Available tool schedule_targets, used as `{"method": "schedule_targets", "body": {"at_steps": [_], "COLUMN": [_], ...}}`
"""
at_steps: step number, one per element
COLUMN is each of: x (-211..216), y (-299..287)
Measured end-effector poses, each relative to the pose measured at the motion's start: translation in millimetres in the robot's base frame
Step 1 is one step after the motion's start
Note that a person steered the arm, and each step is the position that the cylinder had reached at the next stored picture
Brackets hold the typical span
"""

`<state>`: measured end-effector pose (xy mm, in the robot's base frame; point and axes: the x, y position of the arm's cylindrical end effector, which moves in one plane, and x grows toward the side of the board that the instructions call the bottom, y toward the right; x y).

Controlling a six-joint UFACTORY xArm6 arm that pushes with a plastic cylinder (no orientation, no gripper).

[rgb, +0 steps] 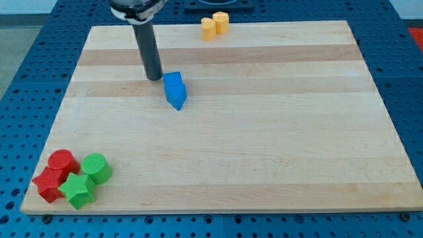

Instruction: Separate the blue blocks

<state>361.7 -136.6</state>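
Observation:
Two blue blocks stand pressed together in the upper middle of the wooden board: a blue cube [172, 82] toward the view's top and a blue wedge-like block [177, 97] just below it. My tip [154, 78] rests on the board just left of the blue cube, very close to it or touching its left side. The dark rod rises from there toward the view's top.
Two yellow blocks [215, 25] stand together at the board's top edge. A red cylinder [62, 160], a red star [47, 184], a green cylinder [96, 166] and a green star [77, 190] cluster at the bottom left corner. The board [264, 132] lies on a blue perforated table.

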Motion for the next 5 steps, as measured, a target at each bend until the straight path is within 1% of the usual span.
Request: {"method": "schedule_targets", "body": {"at_steps": [1, 2, 3, 4, 5], "x": [34, 43, 43, 51, 96], "y": [13, 54, 76, 52, 17]}}
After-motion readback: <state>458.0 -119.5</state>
